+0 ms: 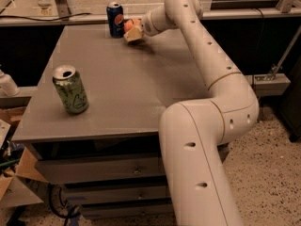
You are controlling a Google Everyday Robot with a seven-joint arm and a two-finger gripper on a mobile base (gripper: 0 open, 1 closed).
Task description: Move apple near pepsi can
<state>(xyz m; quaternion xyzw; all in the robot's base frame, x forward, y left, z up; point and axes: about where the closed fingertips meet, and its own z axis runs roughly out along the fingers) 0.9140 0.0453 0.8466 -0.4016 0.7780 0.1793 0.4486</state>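
The pepsi can (115,19), dark blue with a silver top, stands upright at the far edge of the grey table (122,88). The red-orange apple (129,25) is just to its right, almost touching it. My gripper (133,32) reaches in from the right at the end of the long white arm (207,65). Its pale fingers (136,34) are open around the apple, low over the table top. The underside of the apple is hidden by the fingers.
A green can (70,89) with scribbled markings stands upright near the table's front left corner. The table has drawers (103,171) below. Cardboard and cables (14,187) lie on the floor at the left. A rail and window ledge (244,13) run behind the table.
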